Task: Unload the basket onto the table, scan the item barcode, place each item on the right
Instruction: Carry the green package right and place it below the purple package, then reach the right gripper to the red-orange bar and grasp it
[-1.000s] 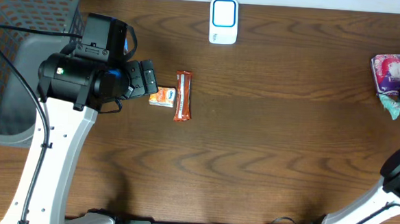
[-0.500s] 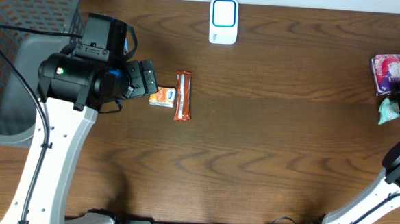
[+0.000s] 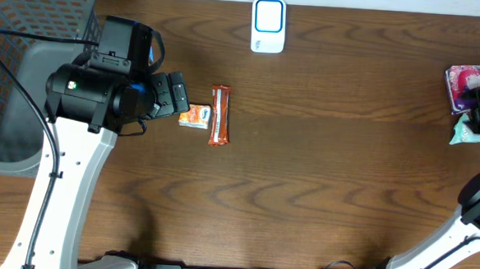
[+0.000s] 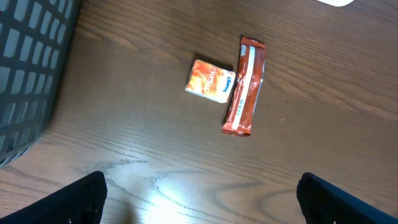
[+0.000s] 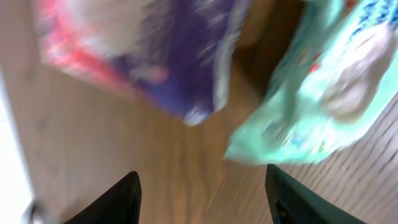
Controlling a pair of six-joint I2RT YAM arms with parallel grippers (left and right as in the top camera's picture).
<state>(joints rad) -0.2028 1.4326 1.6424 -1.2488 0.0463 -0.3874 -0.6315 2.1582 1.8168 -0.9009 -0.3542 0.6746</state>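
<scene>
my left end effector (image 4: 202, 200) hangs over the left part of the desk (image 3: 320, 172), released, its two dark fingertips set wide apart with only bare wood between them. just ahead of it lie two items side by side and touching: a small orange packet (image 4: 211, 81) with a blue logo too small for me to read, and a long red-brown bar wrapper (image 4: 244, 86) with a pale stripe along its length, whose print i cannot make out either. the orange packet is the nearer of the two to my left fingers. a grey mesh basket (image 3: 23, 24) stands at the desk's far left edge, beside my left arm.

my right end effector (image 5: 202, 193) is at the far right edge of the desk, also released, its fingers spread over bare wood and gripping nothing. just beyond its fingertips sit a purple and pink packet (image 5: 143, 50) and a mint green packet (image 5: 323, 81), close together, a narrow strip of wood between them. both are blurred in my wrist view, so their labels are unreadable.

the white barcode scanner (image 3: 269, 25), with a blue rounded outline on its face, stands at the desk's back edge in the middle, well apart from all four items.
</scene>
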